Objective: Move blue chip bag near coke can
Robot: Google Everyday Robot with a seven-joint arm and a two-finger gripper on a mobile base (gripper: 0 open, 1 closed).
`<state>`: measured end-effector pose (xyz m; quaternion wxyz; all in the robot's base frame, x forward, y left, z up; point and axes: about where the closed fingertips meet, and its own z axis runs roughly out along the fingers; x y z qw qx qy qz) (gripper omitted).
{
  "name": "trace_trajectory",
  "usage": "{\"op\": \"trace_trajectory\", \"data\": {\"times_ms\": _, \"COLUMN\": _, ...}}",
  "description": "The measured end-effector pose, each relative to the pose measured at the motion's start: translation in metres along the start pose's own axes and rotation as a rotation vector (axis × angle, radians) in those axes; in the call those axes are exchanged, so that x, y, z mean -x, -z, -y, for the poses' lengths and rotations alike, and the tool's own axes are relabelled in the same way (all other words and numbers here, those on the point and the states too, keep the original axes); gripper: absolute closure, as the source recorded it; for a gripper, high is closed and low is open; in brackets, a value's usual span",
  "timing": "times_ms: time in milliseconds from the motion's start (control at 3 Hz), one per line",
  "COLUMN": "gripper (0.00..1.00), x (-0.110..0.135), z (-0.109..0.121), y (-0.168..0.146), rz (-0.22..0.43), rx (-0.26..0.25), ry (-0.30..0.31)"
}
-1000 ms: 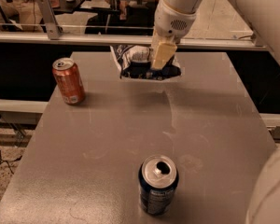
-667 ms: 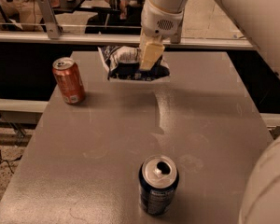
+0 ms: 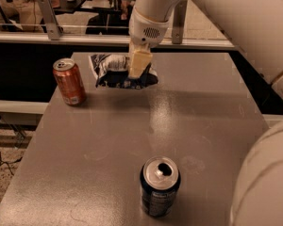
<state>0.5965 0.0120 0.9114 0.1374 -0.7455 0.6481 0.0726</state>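
A single camera sits high at the near side of the worktop (image 3: pixel 108 140). It tilts steeply down and faces across the worktop toward the far edge, where a metal rail (image 3: pixel 85 37) crosses the top strip. The view is close: the worktop spans most of the width, and the dark blue can (image 3: pixel 159 186) stands right at the bottom. The robot's white arm (image 3: pixel 217 13) enters from the upper right, and a curved white shell (image 3: pixel 269 182) fills the lower right corner. The hand (image 3: pixel 139 65) hangs at upper middle, opening at the blue chip bag (image 3: pixel 113 74), near the coke can (image 3: pixel 69 81).
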Motion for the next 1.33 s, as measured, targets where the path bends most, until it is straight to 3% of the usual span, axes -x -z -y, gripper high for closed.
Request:
{"op": "trace_trajectory", "data": {"times_ms": 667, "gripper": 0.13, "x": 0.0057, "z": 0.0008, "y": -0.0130, "rz": 0.013, "rx": 0.010, "ry": -0.005}}
{"op": "trace_trajectory", "data": {"times_ms": 1000, "gripper": 0.00, "x": 0.0070, "z": 0.0025, "y": -0.0146, "rz": 0.016, "rx": 0.006, "ry": -0.005}}
{"op": "trace_trajectory", "data": {"times_ms": 1333, "gripper": 0.00, "x": 0.0070, "z": 0.0025, "y": -0.0146, "rz": 0.016, "rx": 0.006, "ry": -0.005}}
